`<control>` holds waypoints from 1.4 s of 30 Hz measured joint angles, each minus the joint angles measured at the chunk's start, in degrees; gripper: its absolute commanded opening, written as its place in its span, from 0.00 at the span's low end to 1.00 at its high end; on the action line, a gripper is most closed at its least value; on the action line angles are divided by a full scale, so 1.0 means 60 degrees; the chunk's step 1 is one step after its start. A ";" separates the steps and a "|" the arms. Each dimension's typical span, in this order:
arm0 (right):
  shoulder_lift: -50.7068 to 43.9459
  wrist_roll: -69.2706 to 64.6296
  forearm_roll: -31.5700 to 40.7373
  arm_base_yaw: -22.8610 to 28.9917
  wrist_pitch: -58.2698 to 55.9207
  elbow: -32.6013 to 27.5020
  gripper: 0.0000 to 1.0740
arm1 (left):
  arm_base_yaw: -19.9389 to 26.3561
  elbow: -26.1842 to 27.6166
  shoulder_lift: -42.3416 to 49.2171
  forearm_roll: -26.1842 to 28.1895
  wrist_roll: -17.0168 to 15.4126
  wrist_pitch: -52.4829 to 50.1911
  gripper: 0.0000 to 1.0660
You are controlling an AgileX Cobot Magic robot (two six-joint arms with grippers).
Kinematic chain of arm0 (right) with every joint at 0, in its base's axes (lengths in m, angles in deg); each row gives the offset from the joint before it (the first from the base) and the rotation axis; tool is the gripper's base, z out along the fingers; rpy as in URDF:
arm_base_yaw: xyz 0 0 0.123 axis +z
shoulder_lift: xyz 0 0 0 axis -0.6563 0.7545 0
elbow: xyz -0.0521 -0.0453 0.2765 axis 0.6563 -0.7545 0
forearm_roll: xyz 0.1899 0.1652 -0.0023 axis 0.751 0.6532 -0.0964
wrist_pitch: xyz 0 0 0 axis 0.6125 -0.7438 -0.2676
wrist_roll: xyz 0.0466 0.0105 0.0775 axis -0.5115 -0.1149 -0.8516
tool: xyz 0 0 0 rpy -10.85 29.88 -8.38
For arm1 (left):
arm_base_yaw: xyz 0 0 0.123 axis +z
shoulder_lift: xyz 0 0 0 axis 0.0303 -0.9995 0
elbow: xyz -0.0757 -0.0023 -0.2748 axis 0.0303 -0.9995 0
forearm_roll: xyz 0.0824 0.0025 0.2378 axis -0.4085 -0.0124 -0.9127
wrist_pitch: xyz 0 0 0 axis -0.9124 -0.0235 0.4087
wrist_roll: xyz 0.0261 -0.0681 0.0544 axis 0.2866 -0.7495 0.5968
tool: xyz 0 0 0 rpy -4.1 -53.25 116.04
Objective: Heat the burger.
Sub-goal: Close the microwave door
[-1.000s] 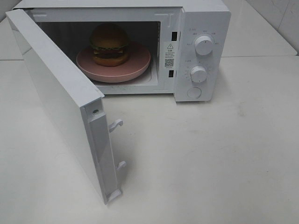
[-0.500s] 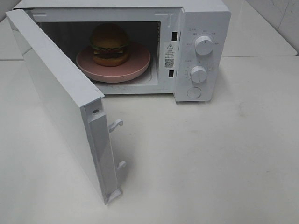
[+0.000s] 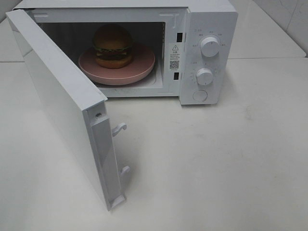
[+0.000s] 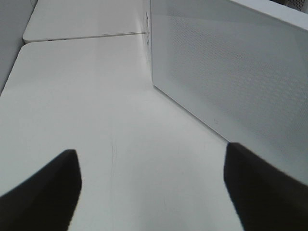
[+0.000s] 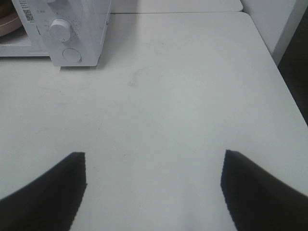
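Burger [image 3: 113, 45] sits on pink plate [image 3: 144, 67] inside microwave [image 3: 211, 29]: loading looks done. Door [image 3: 62, 101] stands wide open. Left to do: shut door, set knobs [image 3: 210, 46]. Left gripper [image 4: 151, 149] and right gripper [image 5: 153, 154] both spread, empty, above table [image 3: 216, 159].

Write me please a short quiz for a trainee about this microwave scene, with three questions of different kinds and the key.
1. True or false: the door of the microwave is shut.
2. The burger rests on: A a pink plate; B a metal tray; C a paper napkin.
3. How many knobs stand above the round button?
Key: 1 false, the door stands open; 2 A; 3 two.
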 measured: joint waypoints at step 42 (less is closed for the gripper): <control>0.0000 0.0000 0.0000 0.0000 0.0000 0.0000 0.71 | 0.0000 -0.2196 -0.9788 -0.0888 -0.0010 -1.4362 0.00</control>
